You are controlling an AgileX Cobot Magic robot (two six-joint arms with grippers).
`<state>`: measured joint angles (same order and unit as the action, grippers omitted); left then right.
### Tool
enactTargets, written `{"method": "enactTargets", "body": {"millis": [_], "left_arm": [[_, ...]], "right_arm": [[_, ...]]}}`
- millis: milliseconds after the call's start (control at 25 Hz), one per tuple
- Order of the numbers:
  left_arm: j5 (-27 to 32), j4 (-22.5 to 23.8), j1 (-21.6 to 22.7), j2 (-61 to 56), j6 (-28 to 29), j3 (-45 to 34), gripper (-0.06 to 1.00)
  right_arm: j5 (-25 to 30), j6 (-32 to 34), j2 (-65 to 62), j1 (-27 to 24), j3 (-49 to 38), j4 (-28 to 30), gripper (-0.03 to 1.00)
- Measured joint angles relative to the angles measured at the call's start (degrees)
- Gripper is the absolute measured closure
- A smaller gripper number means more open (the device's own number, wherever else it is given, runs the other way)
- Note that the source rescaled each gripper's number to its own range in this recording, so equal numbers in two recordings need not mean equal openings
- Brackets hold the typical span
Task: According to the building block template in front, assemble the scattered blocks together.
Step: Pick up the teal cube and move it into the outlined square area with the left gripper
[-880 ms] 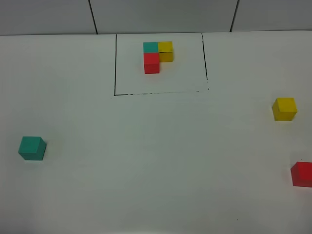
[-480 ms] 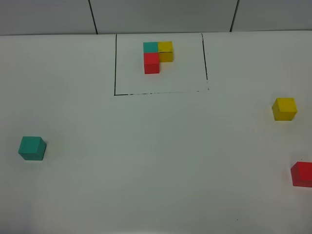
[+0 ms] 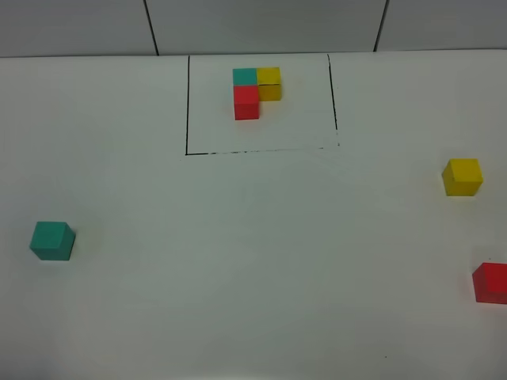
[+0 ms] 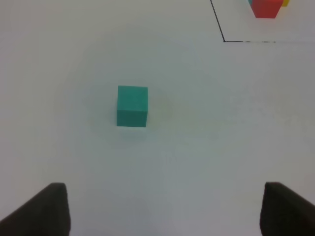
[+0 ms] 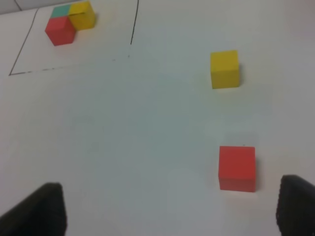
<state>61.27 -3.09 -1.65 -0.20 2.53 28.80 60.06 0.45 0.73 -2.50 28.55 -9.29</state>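
A plain white matte tabletop (image 3: pixel 238 261) filled the high view, backed by pale wall panels (image 3: pixel 261 24) with dark seams. At 12 o'clock a thin black-line rectangle (image 3: pixel 188 103) framed the building block template (image 3: pixel 253 91): three small cubes touching in an L, teal beside yellow, red in front of the teal.

Only the wrist views showed the pincers. The left gripper (image 4: pixel 166 209) was spread wide and held nothing, its dark blunt fingertips (image 4: pixel 51 209) far apart. The right gripper (image 5: pixel 170 211) stood equally wide and empty.

The teal matte cube (image 3: pixel 52 241) sat at 8 o'clock in the high view. In the left wrist view it lay ahead of the open fingers, well clear of both. That view caught only one corner of the rectangle and little of the template beyond its red cube.

The yellow matte cube (image 3: pixel 462 176) sat at 3 o'clock. The red matte cube (image 3: pixel 491 283), at 4 o'clock, was cut by the high view's edge. The right wrist view showed it whole, near one fingertip but apart from it, with the yellow cube farther ahead and all three template cubes beyond.
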Motion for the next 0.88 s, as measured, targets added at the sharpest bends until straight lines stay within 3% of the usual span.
{"method": "enactTargets", "body": {"millis": [560,880], "left_arm": [[-1.34,0.06,0.00,0.87,0.00,0.72,0.19],[-4.82,7.35,0.00,19.96,-0.09,7.10,0.11]], "right_arm": [[-0.05,0.00,0.00,0.00,0.00,0.00,0.20],[-0.05,0.00,0.00,0.00,0.00,0.00,0.20]]}}
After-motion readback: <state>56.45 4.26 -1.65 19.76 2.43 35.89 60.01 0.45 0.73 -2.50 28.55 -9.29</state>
